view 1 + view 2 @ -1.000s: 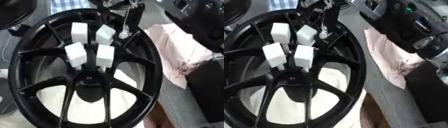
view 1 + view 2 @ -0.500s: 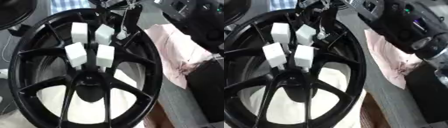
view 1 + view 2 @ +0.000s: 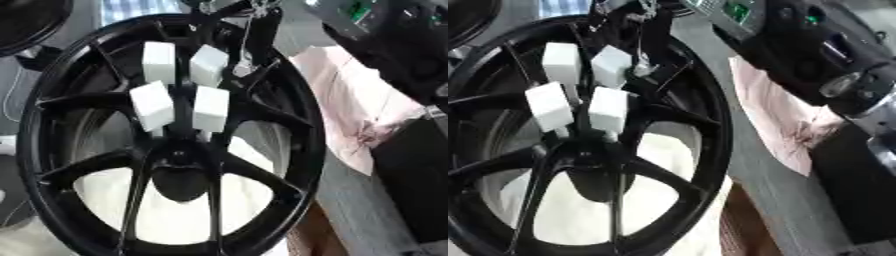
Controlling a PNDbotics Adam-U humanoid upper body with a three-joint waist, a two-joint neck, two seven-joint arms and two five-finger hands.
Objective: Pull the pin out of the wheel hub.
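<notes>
My right hand (image 3: 234,7) is at the far edge of the surface, over the top of the wheel's rim, and the frame cuts most of it off. I cannot tell how far my fingers are open or whether they have hold of anything. A thin pale line runs down from the hand to a small pale metal piece (image 3: 241,70) just inside the rim, beside the upper right of the four white blocks (image 3: 210,107). I take that piece for part of the hand, though I cannot make out its shape or how it is attached. Over the last second very little has changed. The wheel hub (image 3: 179,155) lies where it did, filling the left and middle of the surface on a white sheet (image 3: 175,210), but the upper right block and the metal piece have shifted slightly left. My right hand has moved a little to the left, and my right forearm (image 3: 815,55) has come a little lower across the far right corner. I judge that the pin is not out yet and the pull is still to come. A pink cloth (image 3: 350,110) lies on the grey surface (image 3: 772,200) just right of the rim, partly under my arm. My left hand shows nowhere.
</notes>
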